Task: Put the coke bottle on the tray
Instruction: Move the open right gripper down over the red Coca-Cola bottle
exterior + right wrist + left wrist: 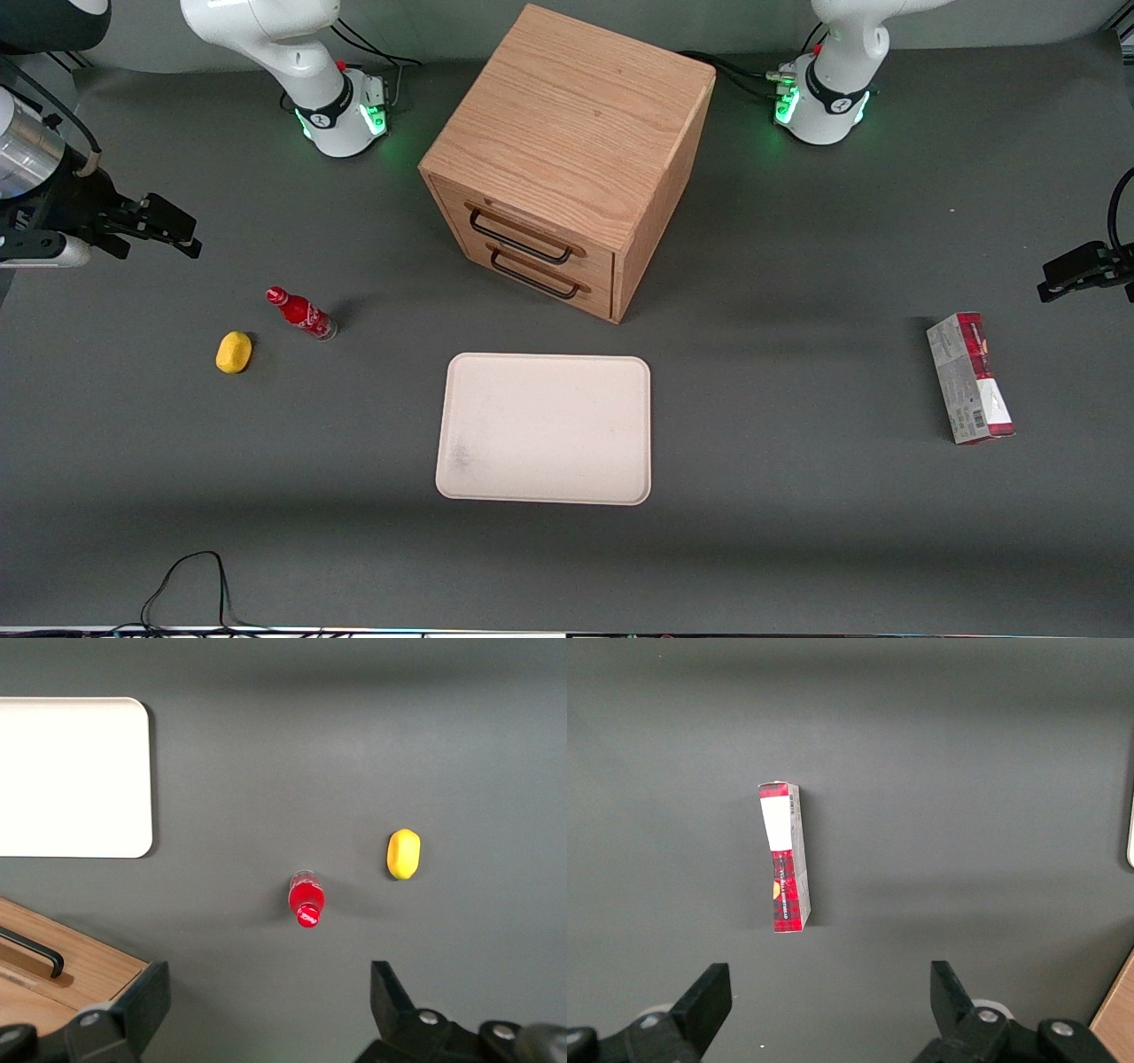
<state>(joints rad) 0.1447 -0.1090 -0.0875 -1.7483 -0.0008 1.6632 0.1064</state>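
The small red coke bottle (301, 314) stands upright on the grey table toward the working arm's end, beside a yellow lemon-like object (234, 352). It also shows in the right wrist view (306, 900), seen from above. The cream tray (545, 428) lies flat in front of the wooden drawer cabinet, nearer the front camera; its corner shows in the right wrist view (73, 777). My right gripper (168, 232) hangs high above the table, farther from the front camera than the bottle. It is open and empty (270, 1005).
The wooden drawer cabinet (567, 159) with two black handles stands mid-table. A red-and-grey carton (969, 377) lies toward the parked arm's end. The yellow object (403, 853) lies close beside the bottle. A black cable (186, 585) loops at the table's front edge.
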